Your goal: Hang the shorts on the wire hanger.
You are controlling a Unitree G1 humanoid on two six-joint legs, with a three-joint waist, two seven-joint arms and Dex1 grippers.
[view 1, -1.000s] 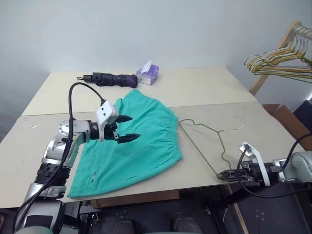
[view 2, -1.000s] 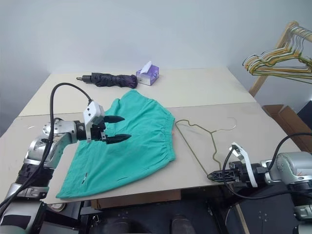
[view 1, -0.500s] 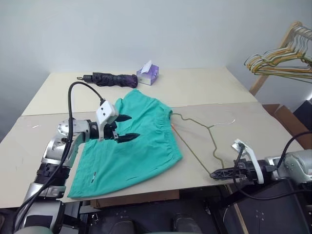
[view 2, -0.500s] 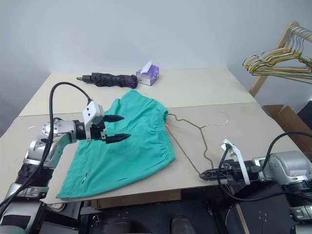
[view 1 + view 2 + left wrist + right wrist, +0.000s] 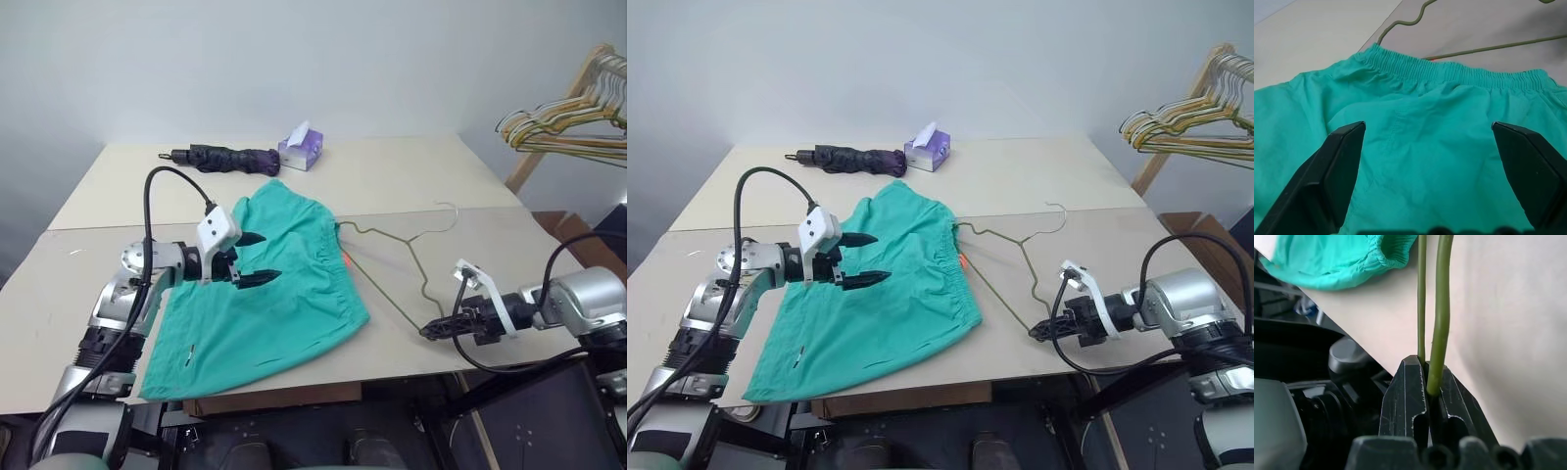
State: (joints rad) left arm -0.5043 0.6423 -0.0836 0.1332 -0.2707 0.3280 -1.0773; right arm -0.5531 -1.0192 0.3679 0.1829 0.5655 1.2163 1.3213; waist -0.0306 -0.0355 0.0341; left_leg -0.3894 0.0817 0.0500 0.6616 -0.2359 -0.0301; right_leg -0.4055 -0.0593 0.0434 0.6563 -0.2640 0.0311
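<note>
Wire hanger (image 5: 392,257) is pinched at its near corner by the right claw (image 5: 431,331), pressed together on the wire at the tabletop (image 5: 470,176) edge; its long axis runs away from that claw toward the shorts (image 5: 265,294), far corner touching the waistband. Left claw (image 5: 257,259), spread wide, hovers over the shorts, nearer them

Teal-green shorts (image 5: 263,290), olive-grey wire hanger (image 5: 392,277), purple tissue box (image 5: 299,152).
</note>
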